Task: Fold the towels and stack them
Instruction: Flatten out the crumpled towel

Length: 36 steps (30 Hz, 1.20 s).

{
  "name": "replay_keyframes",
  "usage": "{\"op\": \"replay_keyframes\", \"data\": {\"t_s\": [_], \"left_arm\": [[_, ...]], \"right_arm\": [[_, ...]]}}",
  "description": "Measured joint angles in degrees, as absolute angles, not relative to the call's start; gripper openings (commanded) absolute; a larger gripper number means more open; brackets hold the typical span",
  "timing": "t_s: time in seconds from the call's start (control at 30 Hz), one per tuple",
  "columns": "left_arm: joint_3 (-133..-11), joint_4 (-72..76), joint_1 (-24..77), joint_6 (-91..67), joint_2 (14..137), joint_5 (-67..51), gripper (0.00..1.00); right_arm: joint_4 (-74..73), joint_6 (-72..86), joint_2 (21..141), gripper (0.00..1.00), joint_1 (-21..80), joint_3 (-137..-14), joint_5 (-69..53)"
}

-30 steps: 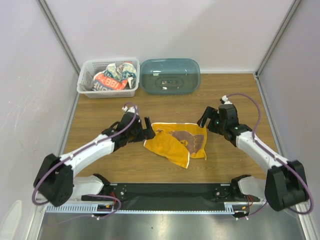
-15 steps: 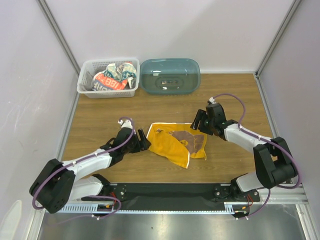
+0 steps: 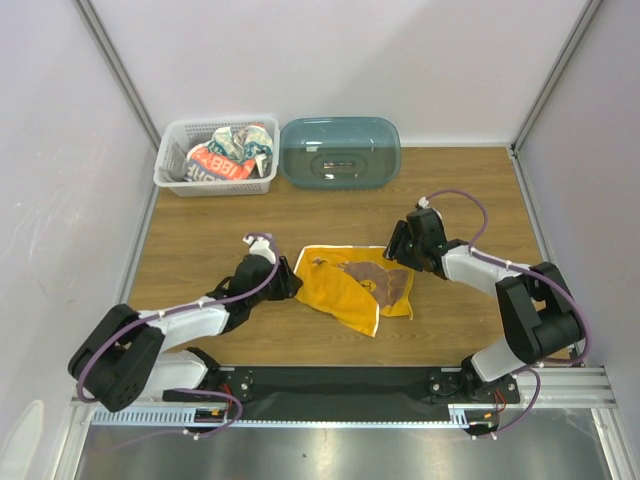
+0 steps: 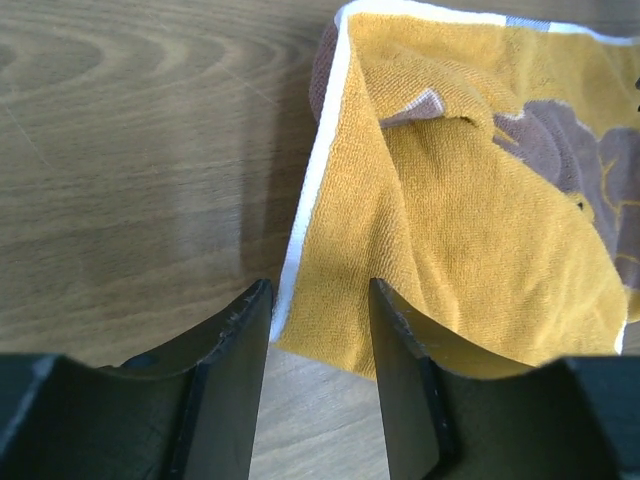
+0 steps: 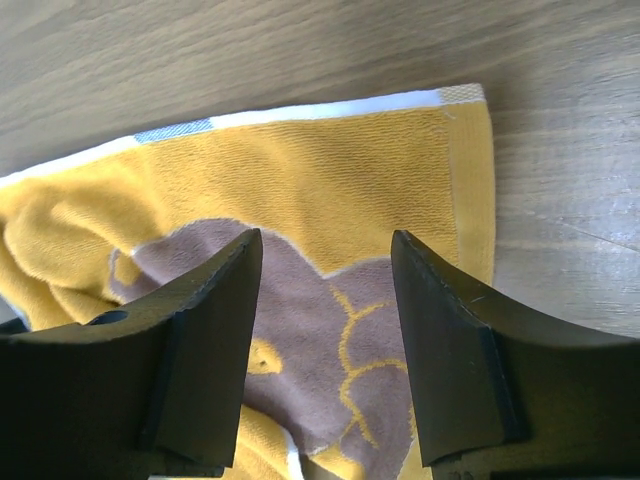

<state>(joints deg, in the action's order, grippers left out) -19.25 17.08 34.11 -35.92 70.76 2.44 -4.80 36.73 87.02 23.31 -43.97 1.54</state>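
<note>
From above, you see the orange-and-brown towel (image 3: pixel 358 288) lying rumpled mid-frame on the table (image 3: pixel 200 230). The left gripper (image 3: pixel 290 280) is at its left edge and the right gripper (image 3: pixel 397 250) at its upper right corner, while other towels (image 3: pixel 228 152) sit bunched in the white basket (image 3: pixel 170 178) at upper left. In your left wrist view the fingers (image 4: pixel 230 350) stand partly apart astride the towel's white-trimmed edge, not pinched on it. In your right wrist view the fingers (image 5: pixel 210 330) stand wider apart over the brown patch near a corner, holding nothing.
</note>
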Motion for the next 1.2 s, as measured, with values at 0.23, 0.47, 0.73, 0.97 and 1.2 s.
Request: {"op": "replay_keyframes", "data": {"t_s": [0.23,0.47,0.73,0.97,1.2], "left_arm": [[-20.4,17.3,34.11,-34.33,72.18,2.07,0.0],[-27.86,9.08,34.09,-32.38,72.38,3.11,0.0],[-47.13,-11.27,34.11,-28.73,72.31,11.38,0.0],[-54.83,-19.03,34.13,-26.02,76.75,21.02,0.0],[-60.62,-19.64,34.09,-23.79,92.51,26.83,0.39]], "right_arm": [[-4.43,37.76,90.11,0.33,23.4,-44.21,3.22],[-3.95,39.03,92.09,0.24,22.61,-44.95,5.78],[-3.9,39.29,92.42,0.23,18.68,-45.21,9.23],[-3.57,38.96,92.58,0.23,15.86,-45.25,10.76],[-3.75,36.36,92.64,0.24,15.7,-45.56,11.66]]}}
